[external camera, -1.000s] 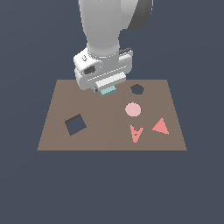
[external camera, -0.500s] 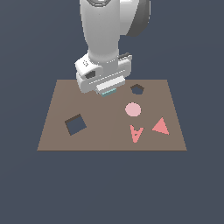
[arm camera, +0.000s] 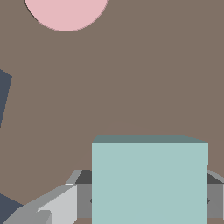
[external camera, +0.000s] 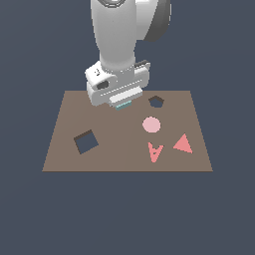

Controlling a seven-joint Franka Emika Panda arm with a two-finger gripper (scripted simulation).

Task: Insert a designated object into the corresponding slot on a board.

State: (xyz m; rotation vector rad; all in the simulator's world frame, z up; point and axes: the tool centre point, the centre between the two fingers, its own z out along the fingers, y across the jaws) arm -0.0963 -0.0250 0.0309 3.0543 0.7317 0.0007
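Teal block (arm camera: pixel 149 181) sits clamped in the hand (external camera: pixel 122 103), while the board's (external camera: pixel 64 149) square slot (external camera: pixel 86 142) holds nothing.

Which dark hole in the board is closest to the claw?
The small pentagon hole, just to the exterior view's right of the claw. The bigger square hole sits farther off, toward the board's near-left corner.

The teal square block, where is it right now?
The teal square block sits between the gripper fingers over the board's far edge, to the exterior view's left of the pentagon hole.
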